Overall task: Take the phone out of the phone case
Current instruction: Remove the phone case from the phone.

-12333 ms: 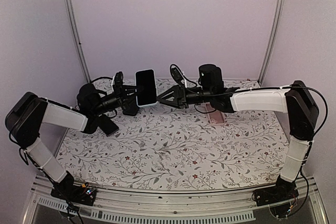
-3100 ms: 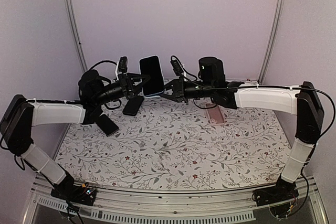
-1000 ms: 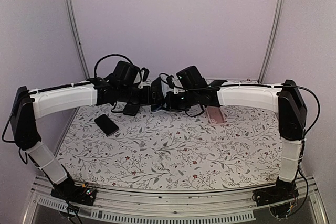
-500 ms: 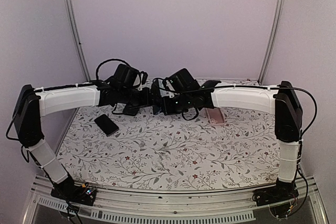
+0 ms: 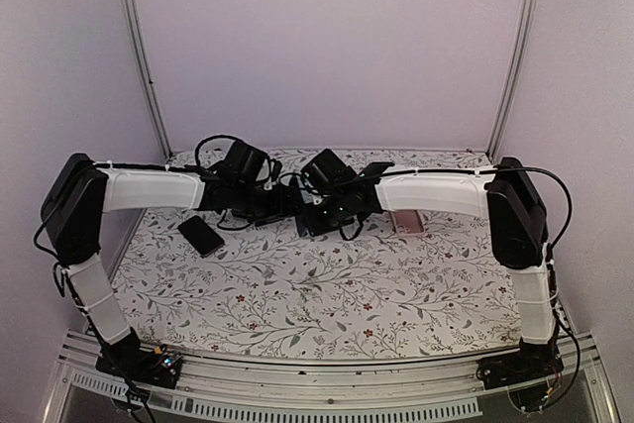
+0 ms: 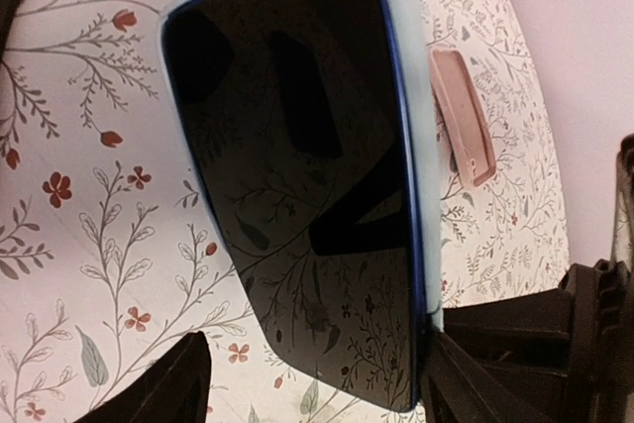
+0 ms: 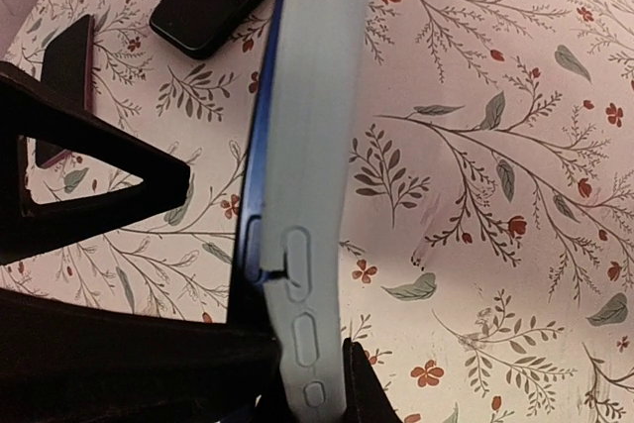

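The right gripper [image 7: 305, 378] clamps the phone case [image 7: 312, 146] by its edge, holding it above the surface [image 5: 396, 294] so the left gripper [image 6: 319, 379], jaws apart astride the phone [image 6: 297, 175] inside it, can probably pinch and pull it free.

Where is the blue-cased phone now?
In the top view the cased phone is at the table's far middle, right gripper shut on its edge, left gripper straddling one end; a pink item lies just right of them.
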You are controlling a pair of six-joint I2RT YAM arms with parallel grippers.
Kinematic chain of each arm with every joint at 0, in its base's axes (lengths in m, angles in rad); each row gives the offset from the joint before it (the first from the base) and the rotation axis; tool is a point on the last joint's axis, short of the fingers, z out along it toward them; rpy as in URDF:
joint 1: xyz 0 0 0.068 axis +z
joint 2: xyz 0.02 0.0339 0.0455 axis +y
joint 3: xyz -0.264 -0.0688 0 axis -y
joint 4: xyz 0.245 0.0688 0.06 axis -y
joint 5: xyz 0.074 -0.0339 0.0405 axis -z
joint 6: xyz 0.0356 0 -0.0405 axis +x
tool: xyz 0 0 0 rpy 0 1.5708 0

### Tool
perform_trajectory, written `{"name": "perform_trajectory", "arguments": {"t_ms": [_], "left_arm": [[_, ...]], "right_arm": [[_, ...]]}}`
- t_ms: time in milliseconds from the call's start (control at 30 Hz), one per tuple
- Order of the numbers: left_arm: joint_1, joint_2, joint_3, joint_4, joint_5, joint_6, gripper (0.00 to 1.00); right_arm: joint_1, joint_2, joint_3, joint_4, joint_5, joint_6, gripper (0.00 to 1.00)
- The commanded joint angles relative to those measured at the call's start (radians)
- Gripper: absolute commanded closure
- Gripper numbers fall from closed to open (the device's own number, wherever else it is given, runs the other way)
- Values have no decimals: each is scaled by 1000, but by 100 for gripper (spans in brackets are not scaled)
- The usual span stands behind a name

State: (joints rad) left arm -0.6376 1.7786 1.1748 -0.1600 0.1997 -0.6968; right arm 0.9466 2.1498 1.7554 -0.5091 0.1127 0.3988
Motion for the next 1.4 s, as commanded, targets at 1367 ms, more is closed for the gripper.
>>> {"name": "perform_trajectory", "arguments": {"t_ms": [1367], "left_arm": [[39, 129, -146, -14, -20, -8, 56]], "right_arm": [[-11, 36, 72, 91, -208, 13, 100]]}}
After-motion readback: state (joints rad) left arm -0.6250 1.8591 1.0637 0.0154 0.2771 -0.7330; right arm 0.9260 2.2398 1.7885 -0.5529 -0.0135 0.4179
